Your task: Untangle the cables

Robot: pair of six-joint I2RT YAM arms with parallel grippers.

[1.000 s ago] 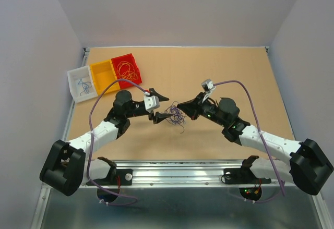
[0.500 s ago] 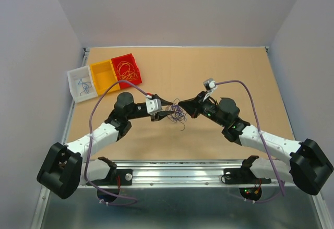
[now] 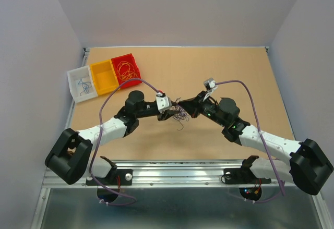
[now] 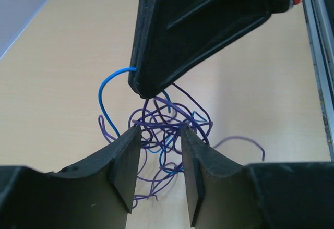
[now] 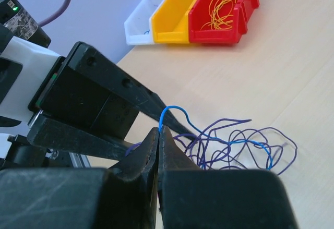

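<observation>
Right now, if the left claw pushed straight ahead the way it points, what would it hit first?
The tangle of hair-thin purple and blue wires, lying between the fingertips of the open left claw. Right behind it looms the shut right claw, though depth is unclear.

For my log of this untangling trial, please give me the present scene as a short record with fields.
Tangle: thin purple and blue wires on the wooden table, between the two arms.
Right fingers: shut on a blue wire loop rising from the tangle.
Left fingers: open, tips either side of purple strands.
Red plastic bin: far left, holds orange-yellow wires.
</observation>
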